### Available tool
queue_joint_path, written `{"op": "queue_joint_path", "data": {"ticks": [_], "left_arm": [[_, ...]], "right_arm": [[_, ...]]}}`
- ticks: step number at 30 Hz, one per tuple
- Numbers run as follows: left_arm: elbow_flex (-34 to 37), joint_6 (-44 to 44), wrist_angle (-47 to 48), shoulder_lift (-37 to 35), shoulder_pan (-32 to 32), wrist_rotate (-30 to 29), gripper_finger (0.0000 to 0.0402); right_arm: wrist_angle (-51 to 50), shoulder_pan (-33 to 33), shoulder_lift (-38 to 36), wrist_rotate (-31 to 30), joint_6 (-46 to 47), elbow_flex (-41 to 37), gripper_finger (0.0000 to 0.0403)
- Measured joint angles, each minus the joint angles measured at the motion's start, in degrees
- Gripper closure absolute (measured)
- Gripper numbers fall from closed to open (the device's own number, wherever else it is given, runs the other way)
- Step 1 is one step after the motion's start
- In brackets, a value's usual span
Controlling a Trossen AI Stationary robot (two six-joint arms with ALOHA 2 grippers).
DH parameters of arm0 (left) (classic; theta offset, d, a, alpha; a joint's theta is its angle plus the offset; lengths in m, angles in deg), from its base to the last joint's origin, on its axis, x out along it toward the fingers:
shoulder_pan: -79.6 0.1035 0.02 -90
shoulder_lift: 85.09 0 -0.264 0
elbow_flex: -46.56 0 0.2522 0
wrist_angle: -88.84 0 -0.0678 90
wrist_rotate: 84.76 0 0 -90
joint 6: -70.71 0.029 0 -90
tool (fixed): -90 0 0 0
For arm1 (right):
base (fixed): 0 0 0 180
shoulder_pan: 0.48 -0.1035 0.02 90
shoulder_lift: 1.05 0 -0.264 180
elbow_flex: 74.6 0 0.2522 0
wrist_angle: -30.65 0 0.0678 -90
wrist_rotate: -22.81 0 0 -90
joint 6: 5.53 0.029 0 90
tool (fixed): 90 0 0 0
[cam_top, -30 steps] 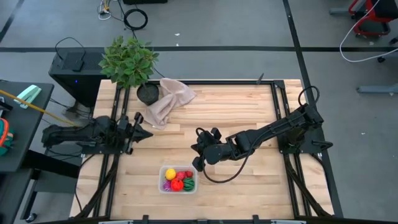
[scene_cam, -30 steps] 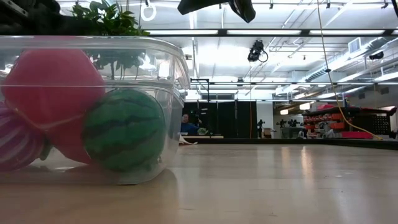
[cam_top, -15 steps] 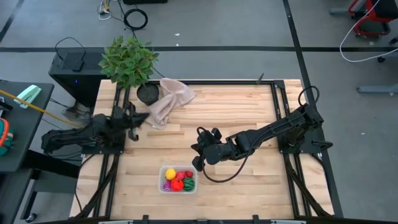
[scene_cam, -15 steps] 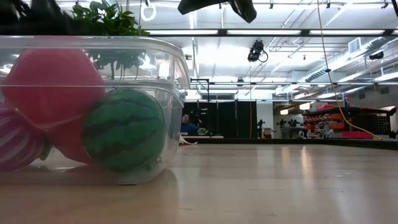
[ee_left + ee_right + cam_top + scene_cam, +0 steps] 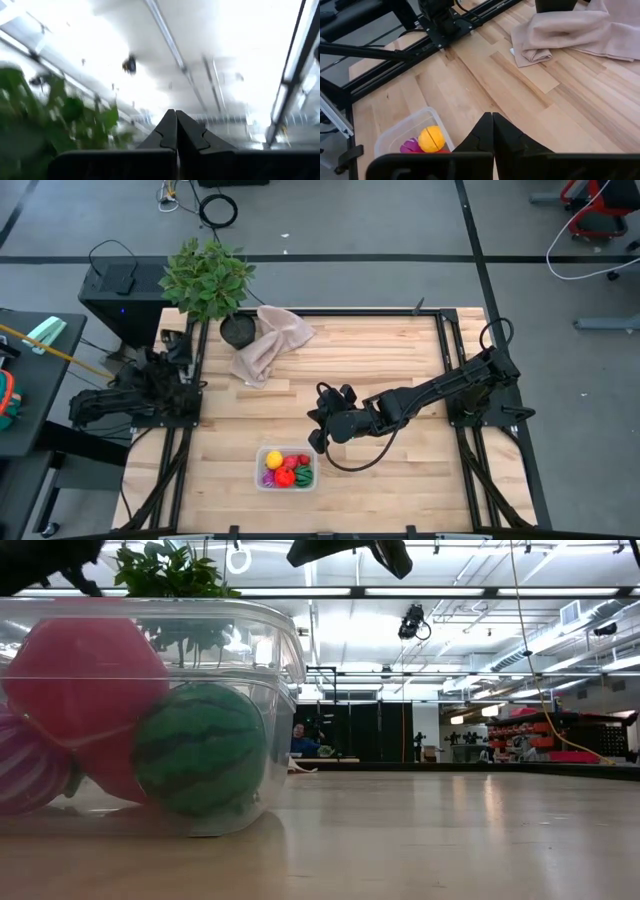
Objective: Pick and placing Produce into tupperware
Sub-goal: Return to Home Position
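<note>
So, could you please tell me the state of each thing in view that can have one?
tupperware: upright, no lid, filled.
produce: inside the tupperware.
left gripper: shut, empty, at the left edge of the table, pointing upward.
right gripper: shut, empty, over the table near the tupperware.
potted plant: upright.
cloth: crumpled, beside the potted plant.

Robotics lab, big open workshop hall. Wood-plank table with two robot arms bolted on, grey concrete floor, loose cables, rolling chair, long ceiling strip lights, orange racks far back.
</note>
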Motion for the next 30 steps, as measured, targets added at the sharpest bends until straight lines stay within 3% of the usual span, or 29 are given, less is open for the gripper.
{"op": "queue_joint_path", "data": {"ticks": [9,14,17,21,24,30], "left_arm": [[0.02,15.02,-22.46,-0.02,0.0,0.0,0.0399],[0.02,15.27,-26.46,-0.02,0.0,-0.14,0.0396],[0.0,8.51,-14.52,-0.02,-0.12,1.69,0.0395],[0.0,-2.98,9.35,0.01,-1.09,11.22,0.0398],[0.0,-9.91,25.06,0.01,-2.31,14.96,0.0397],[0.0,-10.64,36.14,0.01,-5.35,24.74,0.0397]], "right_arm": [[0.0,-0.04,0.0,0.27,0.24,0.0,0.0401],[0.0,-0.04,0.0,0.46,0.23,0.0,0.04],[0.0,-0.02,0.0,0.45,-0.94,0.0,0.0401],[0.01,0.24,0.0,0.46,-2.07,0.0,0.04],[0.0,0.28,0.0,0.44,-2.23,0.0,0.04],[0.0,0.24,0.0,0.46,-2.34,0.0,0.04]]}}
